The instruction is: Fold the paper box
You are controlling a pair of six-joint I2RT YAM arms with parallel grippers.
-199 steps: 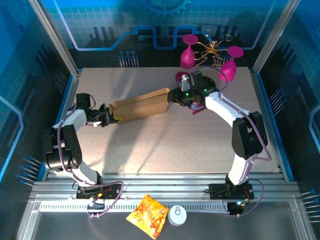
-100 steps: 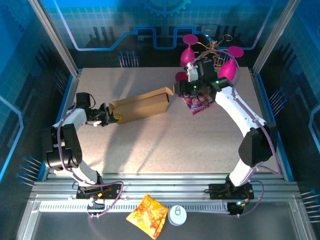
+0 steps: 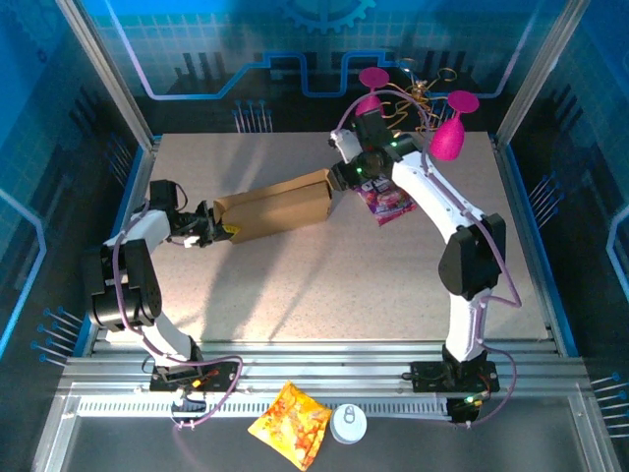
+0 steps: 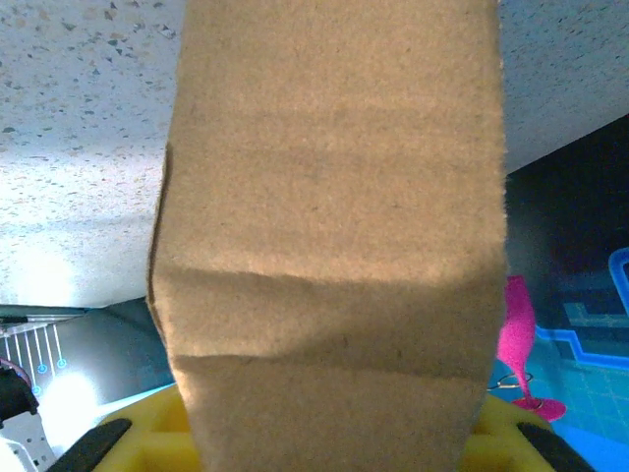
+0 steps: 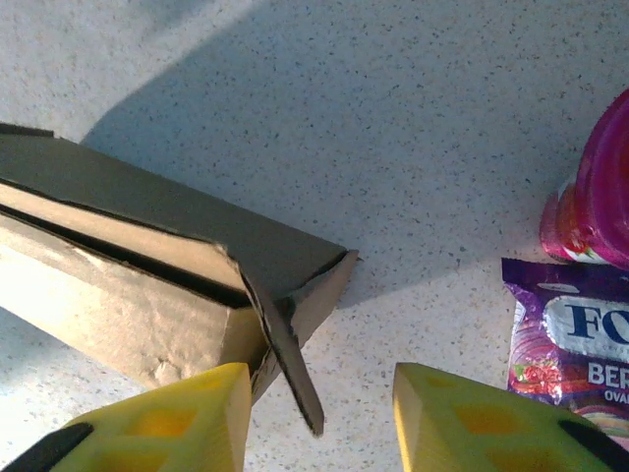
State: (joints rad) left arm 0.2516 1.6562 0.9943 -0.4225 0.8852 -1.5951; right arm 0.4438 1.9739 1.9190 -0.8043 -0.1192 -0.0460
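The paper box (image 3: 275, 206) is a long brown cardboard shape lying slantwise on the table. My left gripper (image 3: 211, 229) is shut on its left end; in the left wrist view the cardboard (image 4: 329, 246) runs down between the yellow fingers (image 4: 147, 438). My right gripper (image 3: 341, 181) hovers at the box's right end, open. In the right wrist view a loose end flap (image 5: 290, 369) sticks out between the two yellow fingertips (image 5: 182, 418), nearer the left one, and the right gripper (image 5: 319, 418) does not clamp it. The box's end (image 5: 197, 295) is partly open.
A purple berry snack packet (image 3: 389, 202) lies just right of the box, with a pink bottle (image 5: 600, 187) behind it. Pink goblets (image 3: 447, 138) and a gold wire piece (image 3: 418, 93) stand at the back. An orange packet (image 3: 290, 425) and a white disc (image 3: 348, 423) rest by the front rail.
My right arm rose a little and turned its gripper at the box's right end, so the flap now stands between its fingers. The left gripper and the box stayed put.
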